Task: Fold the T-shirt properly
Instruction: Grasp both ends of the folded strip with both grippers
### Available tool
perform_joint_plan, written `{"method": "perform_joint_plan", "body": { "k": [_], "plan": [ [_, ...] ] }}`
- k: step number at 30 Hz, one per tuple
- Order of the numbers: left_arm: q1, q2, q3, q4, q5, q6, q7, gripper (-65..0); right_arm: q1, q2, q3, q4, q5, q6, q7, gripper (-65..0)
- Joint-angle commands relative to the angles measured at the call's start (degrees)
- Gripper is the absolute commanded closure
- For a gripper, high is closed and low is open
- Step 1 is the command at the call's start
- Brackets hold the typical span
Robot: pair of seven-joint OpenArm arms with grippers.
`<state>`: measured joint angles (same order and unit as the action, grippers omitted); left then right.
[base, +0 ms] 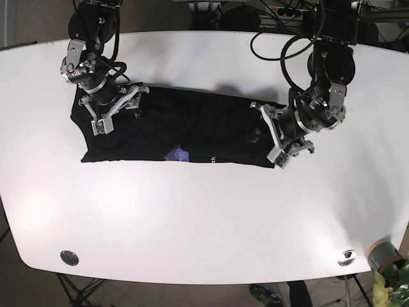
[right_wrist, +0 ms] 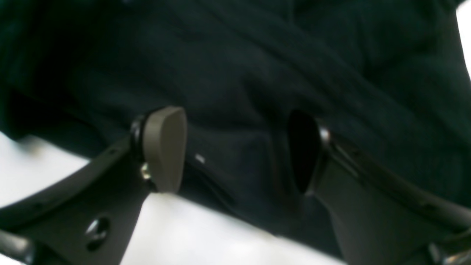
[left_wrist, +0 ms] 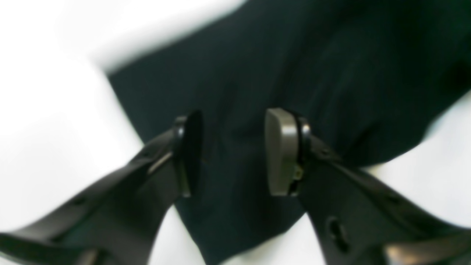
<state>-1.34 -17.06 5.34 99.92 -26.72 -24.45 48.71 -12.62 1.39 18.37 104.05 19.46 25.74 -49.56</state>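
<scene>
Both hands gaping over a dark, partly folded cotton T-shirt (base: 172, 137)
It lies in a long band toward the white table's (base: 204, 217) far edge; the left hand (base: 273, 133) and right hand (base: 118, 109) hover above its ends, holding nothing

the black t-shirt (base: 185, 134) lies folded into a wide band across the white table's far half.

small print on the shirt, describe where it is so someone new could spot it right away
On the white oval table lies a dark T-shirt, partly folded into a long band between the two hands. Along its near edge, slightly left of centre, sits a small purple and white print, the only colour on the otherwise plain dark cloth.
</scene>
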Motion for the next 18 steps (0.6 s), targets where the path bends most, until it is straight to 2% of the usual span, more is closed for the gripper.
{"method": "perform_joint_plan", "body": {
  "k": [1, 4, 7, 10, 14, 16, 18],
  "plan": [
    [-0.8, 1.7, -2.9, 4.8, -3.3, 0.1, 0.0, -35.8, 0.4, 0.1, 1.8, 2.0, 4.4, 0.51, 0.9, -42.3],
    [-0.8, 4.0, -4.2, 6.3, -4.5, 0.1, 1.2, -43.5, 0.5, 0.2, 3.4, 1.8, 9.7, 0.51, 0.9, -42.5],
    [-1.1, 6.6, -4.1, 6.2, -3.3, 0.2, 2.3, -47.2, 0.5, 1.6, 4.8, 1.7, 13.9, 0.42, 0.8, -42.6],
    [-1.1, 8.7, -1.8, 6.2, -0.6, 0.2, 2.5, -47.1, 0.5, 3.1, 5.3, 1.7, 18.1, 0.33, -0.2, -47.2],
    [-1.1, 9.4, 1.7, 6.0, 5.5, 0.2, 2.3, -47.1, 2.0, 4.6, 8.9, 1.6, 22.5, 0.33, -2.4, -59.0],
    [-1.1, 10.1, 2.1, 5.3, 7.8, 0.2, 1.4, -47.1, 2.7, 4.7, 10.9, 1.0, 22.7, 0.24, -3.9, -62.1],
    [-1.0, 10.3, 1.6, 3.5, 10.5, 0.2, -1.2, -46.9, 5.1, 4.7, 14.3, -0.4, 22.5, 0.24, -6.1, -62.5]
  ]
}}
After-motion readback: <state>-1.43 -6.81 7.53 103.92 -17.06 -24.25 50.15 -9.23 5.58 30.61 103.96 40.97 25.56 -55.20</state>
